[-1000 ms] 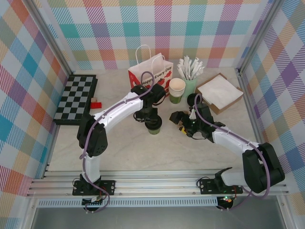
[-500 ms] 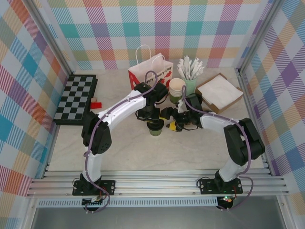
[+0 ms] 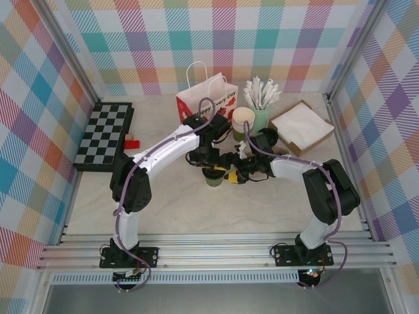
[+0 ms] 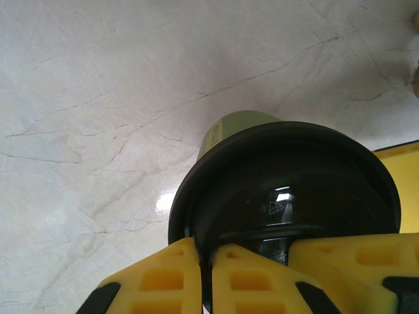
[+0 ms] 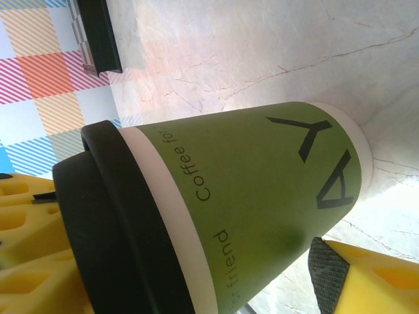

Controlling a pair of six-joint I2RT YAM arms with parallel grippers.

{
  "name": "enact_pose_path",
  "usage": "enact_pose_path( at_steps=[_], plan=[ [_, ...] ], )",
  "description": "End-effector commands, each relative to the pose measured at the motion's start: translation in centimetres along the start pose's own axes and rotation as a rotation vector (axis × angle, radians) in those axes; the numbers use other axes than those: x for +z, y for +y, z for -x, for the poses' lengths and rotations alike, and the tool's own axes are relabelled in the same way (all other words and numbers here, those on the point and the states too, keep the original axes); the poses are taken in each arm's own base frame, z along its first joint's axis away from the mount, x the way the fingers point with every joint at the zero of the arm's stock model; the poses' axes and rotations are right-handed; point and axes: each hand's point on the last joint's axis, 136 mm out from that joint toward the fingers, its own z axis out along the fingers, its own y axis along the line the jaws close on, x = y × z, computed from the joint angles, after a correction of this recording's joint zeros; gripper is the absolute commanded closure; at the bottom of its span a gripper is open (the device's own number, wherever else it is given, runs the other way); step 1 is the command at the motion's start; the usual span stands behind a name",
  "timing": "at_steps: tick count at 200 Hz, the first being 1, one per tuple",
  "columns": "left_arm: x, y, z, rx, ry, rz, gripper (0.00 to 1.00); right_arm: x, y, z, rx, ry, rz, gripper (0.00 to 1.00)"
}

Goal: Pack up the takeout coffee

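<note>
At the centre of the pale marbled table (image 3: pixel 163 203), the green paper cup with a round black plastic lid (image 3: pixel 213 178) is seen standing upright. It is met from above, on its 12 o'clock side, by the left gripper (image 3: pixel 211 168). In the left wrist view the yellow fingers (image 4: pixel 154 284) of the left gripper (image 4: pixel 204 278) are drawn almost together, and their tips are rested on top of the lid (image 4: pixel 288 190).

The right gripper (image 3: pixel 230 175) is brought in level from 3 o'clock of the cup. Its jaws are spread wide about the cup. In the right wrist view the cup (image 5: pixel 249 209) is laid across the frame with the lid towards 9 o'clock. A yellow finger with a dark pad (image 5: pixel 366 281) is seen just beside the lower wall, and whether it presses cannot be told.

Behind the cup, at 12 o'clock, a white paper bag with red print (image 3: pixel 206 98) is stood. A stack of cream paper cups (image 3: pixel 244 118) and a pale green holder of white stirrers (image 3: pixel 262 118) are placed at 1 o'clock. A shallow brown cardboard tray (image 3: pixel 318 145) is set at 2 o'clock, and a black-and-white chequered board (image 3: pixel 105 134) at 10 o'clock.
</note>
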Motion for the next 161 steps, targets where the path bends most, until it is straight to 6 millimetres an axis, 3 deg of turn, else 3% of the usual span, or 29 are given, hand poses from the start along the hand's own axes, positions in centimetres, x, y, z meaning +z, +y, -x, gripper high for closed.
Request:
enact_pose_path(
  at_steps=[1,27,47,112,161],
  plan=[
    [-0.2,-1.8,-1.1,0.028,0.019,-0.078,0.85,0.4,-1.9,-0.4,0.015,0.002,-0.069,0.23],
    [-2.1,-2.1,0.2,0.018,-0.070,-0.129,0.69,0.3,-1.9,-0.3,0.010,0.003,-0.091,0.24],
    [-3.4,-2.3,0.9,0.016,-0.124,-0.168,0.65,0.2,-1.6,-0.2,-0.007,0.003,-0.103,0.24],
    [-6.3,-2.1,0.6,0.011,-0.225,-0.305,0.23,0.3,-1.2,-0.3,-0.025,0.010,-0.127,0.24],
    [-6.2,-0.8,0.2,-0.017,-0.235,-0.308,0.14,0.4,-1.0,-0.1,-0.027,0.014,-0.133,0.23]
  ],
)
